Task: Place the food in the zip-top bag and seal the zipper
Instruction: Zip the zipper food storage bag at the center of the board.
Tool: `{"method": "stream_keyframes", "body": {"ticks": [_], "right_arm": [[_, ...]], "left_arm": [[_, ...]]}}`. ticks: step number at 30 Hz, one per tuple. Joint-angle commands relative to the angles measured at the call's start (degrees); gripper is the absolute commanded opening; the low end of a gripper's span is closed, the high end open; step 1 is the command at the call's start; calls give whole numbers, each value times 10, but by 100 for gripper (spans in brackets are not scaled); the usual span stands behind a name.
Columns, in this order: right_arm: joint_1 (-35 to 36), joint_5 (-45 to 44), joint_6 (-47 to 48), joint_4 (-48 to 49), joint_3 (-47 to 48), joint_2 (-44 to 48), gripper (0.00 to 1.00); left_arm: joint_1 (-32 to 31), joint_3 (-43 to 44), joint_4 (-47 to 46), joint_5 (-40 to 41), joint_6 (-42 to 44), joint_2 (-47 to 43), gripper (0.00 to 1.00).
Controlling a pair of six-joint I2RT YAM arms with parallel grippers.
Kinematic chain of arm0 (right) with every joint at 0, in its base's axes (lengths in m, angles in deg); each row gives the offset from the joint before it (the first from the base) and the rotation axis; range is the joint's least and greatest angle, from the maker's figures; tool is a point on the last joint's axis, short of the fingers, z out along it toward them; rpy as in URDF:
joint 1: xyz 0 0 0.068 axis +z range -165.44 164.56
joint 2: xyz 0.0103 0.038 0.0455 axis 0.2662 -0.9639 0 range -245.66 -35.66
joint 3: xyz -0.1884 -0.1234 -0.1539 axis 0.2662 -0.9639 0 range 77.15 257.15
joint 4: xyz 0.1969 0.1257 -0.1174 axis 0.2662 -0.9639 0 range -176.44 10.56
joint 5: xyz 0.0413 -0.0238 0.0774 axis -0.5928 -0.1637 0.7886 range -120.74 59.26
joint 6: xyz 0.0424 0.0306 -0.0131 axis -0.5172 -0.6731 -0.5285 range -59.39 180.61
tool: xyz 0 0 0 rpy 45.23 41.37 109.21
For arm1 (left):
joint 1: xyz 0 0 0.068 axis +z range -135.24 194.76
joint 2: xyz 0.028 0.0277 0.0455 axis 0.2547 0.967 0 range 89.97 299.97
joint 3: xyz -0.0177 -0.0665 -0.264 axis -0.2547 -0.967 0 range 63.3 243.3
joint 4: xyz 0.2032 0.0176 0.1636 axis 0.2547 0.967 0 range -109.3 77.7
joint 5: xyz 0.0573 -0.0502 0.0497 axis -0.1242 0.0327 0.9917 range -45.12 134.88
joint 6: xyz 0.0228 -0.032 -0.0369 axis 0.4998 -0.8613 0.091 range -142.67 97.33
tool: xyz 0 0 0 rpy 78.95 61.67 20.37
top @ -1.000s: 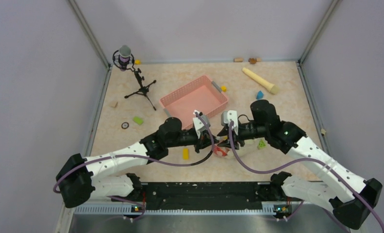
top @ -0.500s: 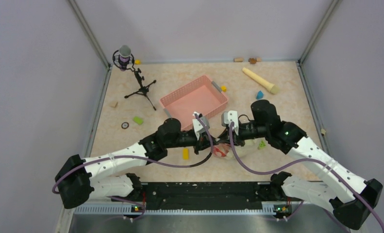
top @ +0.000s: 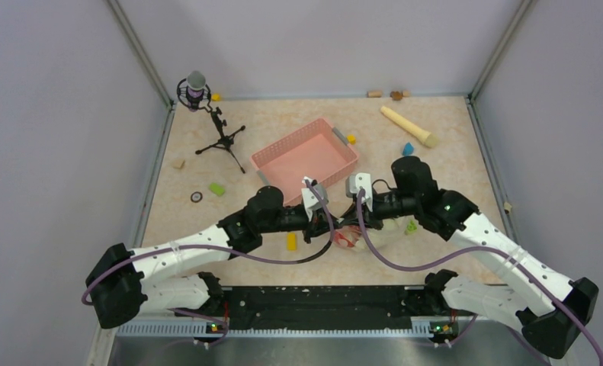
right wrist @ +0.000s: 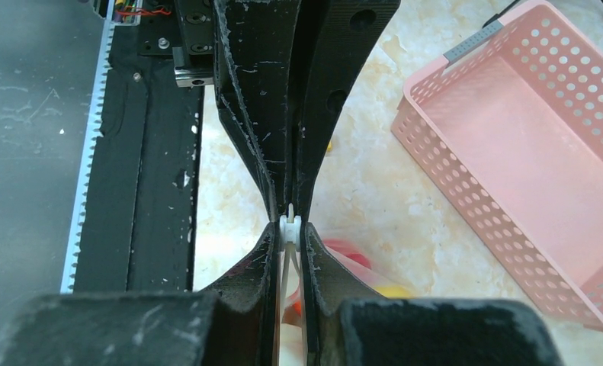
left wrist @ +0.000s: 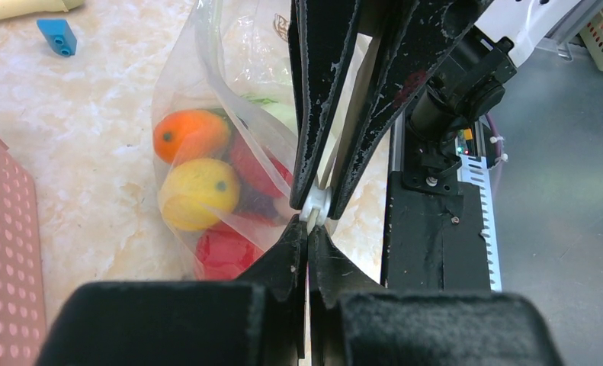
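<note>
Pincers meet nose to nose on the zipper

Shut tight, the left pincer [left wrist: 307,230] grips the zipper [left wrist: 314,210], a white bit of the strip showing at its tips. The right pincer [right wrist: 288,229] faces it head-on, closed on the same white piece. Beneath them the zip-top bag [left wrist: 206,84] slumps on the table [left wrist: 84,122] with the food inside: an orange mango [left wrist: 190,133], a yellow mango [left wrist: 197,191] and a red fruit [left wrist: 222,252]. Filling looks done, so sealing is the step in hand. One pincer should anchor the end while the other slides along the strip, pressing evenly and keeping the mouth taut and straight
</note>
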Motion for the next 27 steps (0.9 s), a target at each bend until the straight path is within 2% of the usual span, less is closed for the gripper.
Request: {"method": "stream_keyframes", "body": {"ticks": [1, 5, 9, 15, 23, 27], "right_arm": [[7, 2, -5, 9, 17, -4, 0], [7, -19, -29, 12, 19, -10, 0], [7, -77, -63, 13, 29, -21, 0], [7, -114, -83, 10, 30, -23, 0], [7, -165, -121, -2, 37, -23, 0], [7, -232, -155, -4, 39, -18, 0]], "left_arm": [[1, 2, -35, -15, 7, -18, 0], [1, -8, -38, 16, 10, -28, 0], [1, -24, -27, 67, 9, -64, 0], [1, -56, -35, 77, 22, -112, 0], [1, -71, -35, 119, 27, -127, 0], [1, -80, -33, 139, 30, -142, 0]]}}
